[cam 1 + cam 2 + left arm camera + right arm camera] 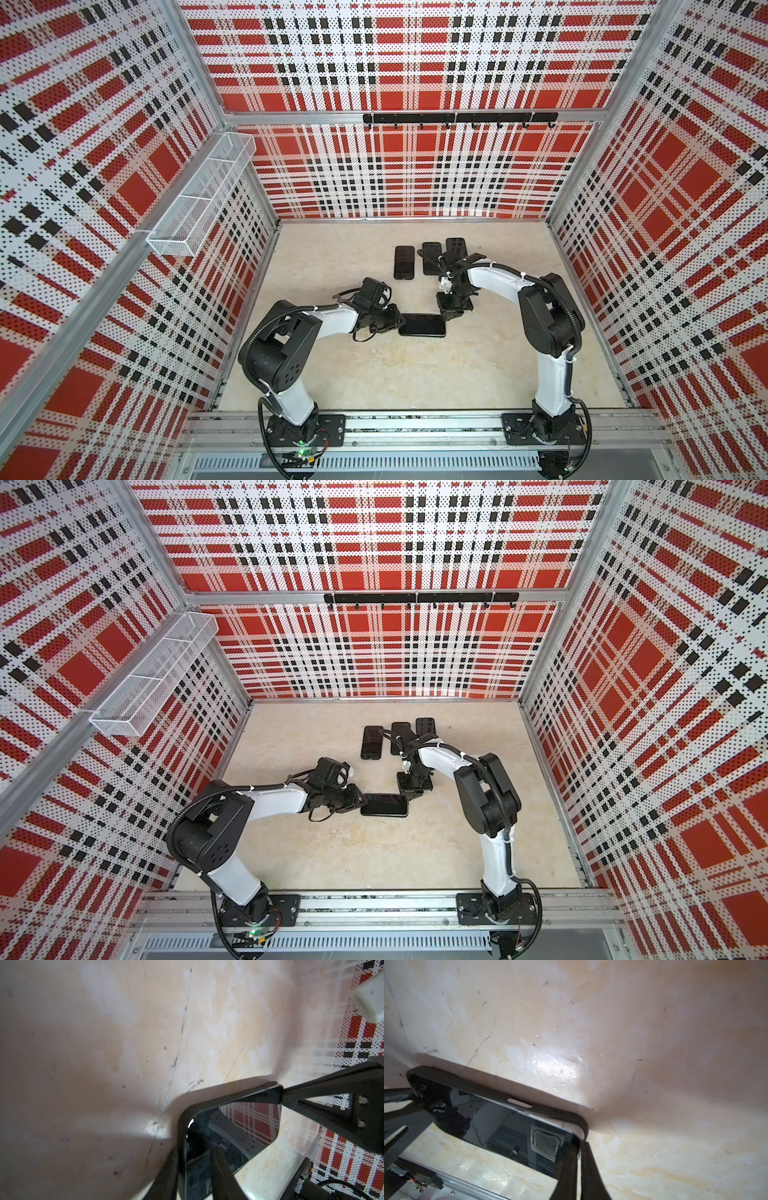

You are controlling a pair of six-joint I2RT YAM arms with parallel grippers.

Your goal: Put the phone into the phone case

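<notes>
A black phone (422,325) (384,805) lies flat, screen up, at the middle of the table, only partly seated in a black phone case (477,1084). My left gripper (399,322) (194,1147) is shut on the phone's left end, with one finger on the glass and the other outside the case edge. My right gripper (446,316) (578,1144) is shut at the far right corner. Its fingers pinch the case rim, which stands slightly off the phone there.
Three more dark phones or cases (404,262) (431,257) (456,248) lie side by side behind the right arm. A white mesh basket (199,195) hangs on the left wall and a black hook rail (459,118) on the back wall.
</notes>
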